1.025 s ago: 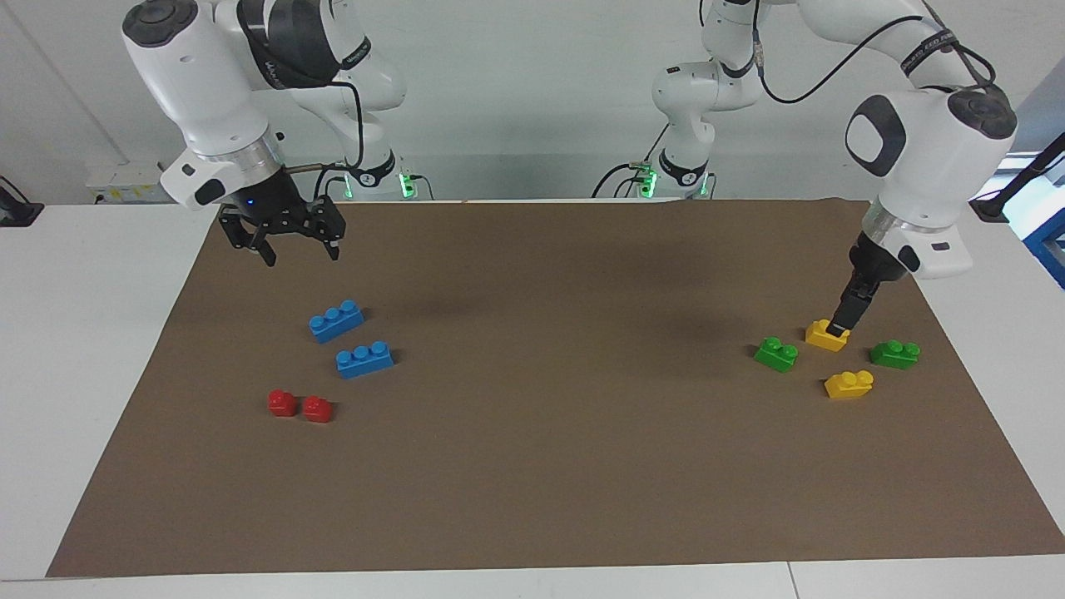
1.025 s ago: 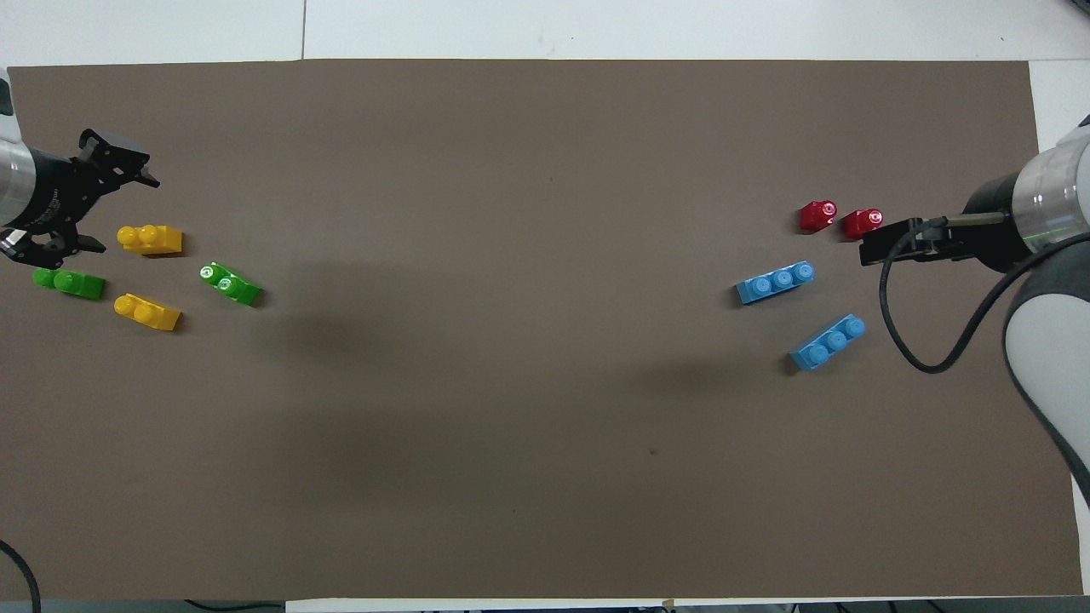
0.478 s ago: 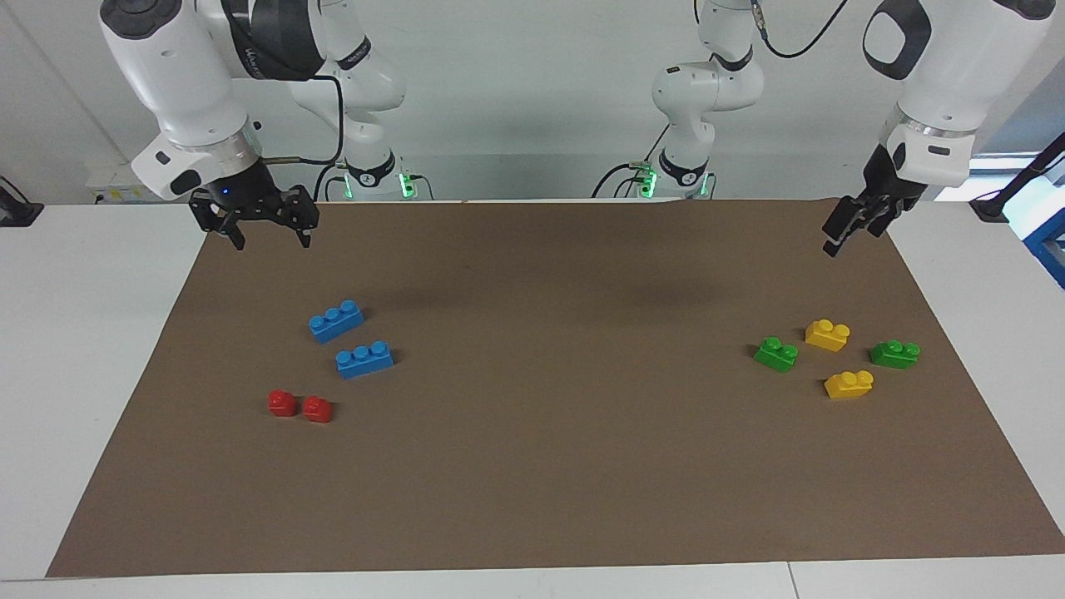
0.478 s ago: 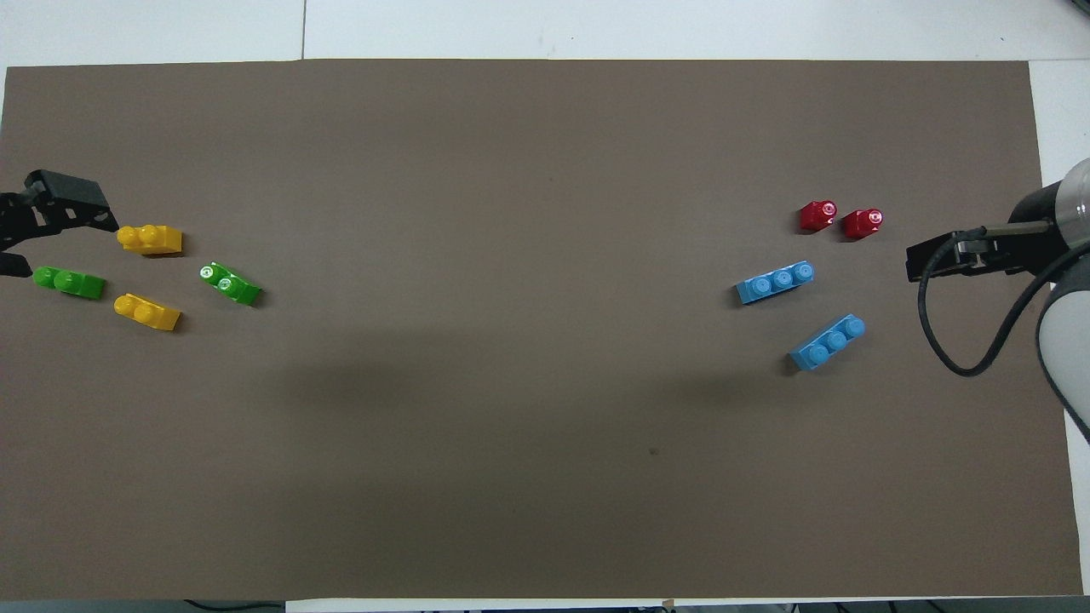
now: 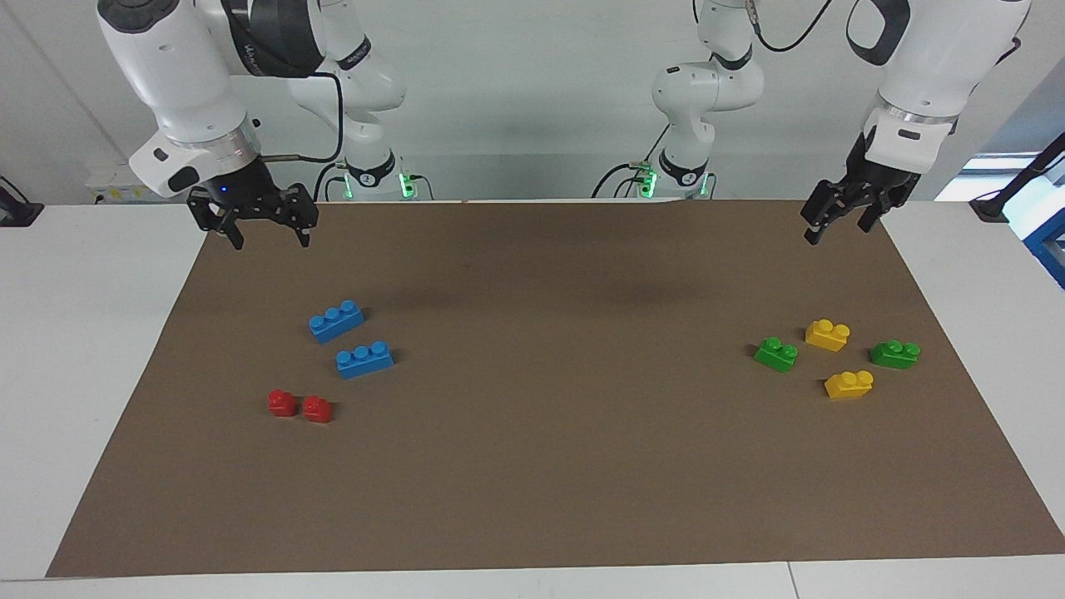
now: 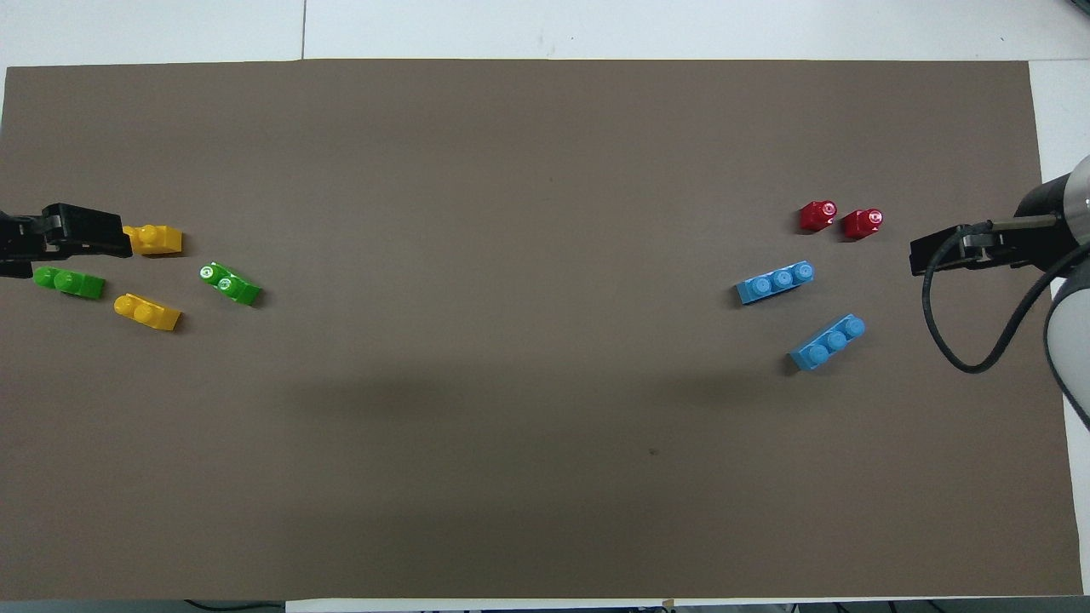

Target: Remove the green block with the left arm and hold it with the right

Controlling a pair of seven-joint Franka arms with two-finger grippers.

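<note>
The green block [image 5: 776, 353] [image 6: 230, 283] lies on the brown mat [image 5: 532, 466] at the left arm's end, among a darker green brick [image 5: 894, 353] and two yellow bricks. My left gripper [image 5: 836, 229] hangs open and empty, raised over the mat's edge by the robots, well above these bricks and touching none. In the overhead view it covers part of the yellow brick [image 6: 157, 239]. My right gripper [image 5: 270, 241] hangs open and empty over the mat's corner at the right arm's end, apart from the blue bricks.
Two blue three-stud bricks [image 5: 336, 321] [image 5: 364, 359] and two small red bricks [image 5: 282, 403] [image 5: 317, 408] lie at the right arm's end. The second yellow brick [image 5: 849, 383] lies farther from the robots than the green block. White table [image 5: 75, 333] surrounds the mat.
My left gripper has risen from already high above the bricks and drawn back high toward the robots. The right gripper has risen and pulled back a little. No brick has moved.
</note>
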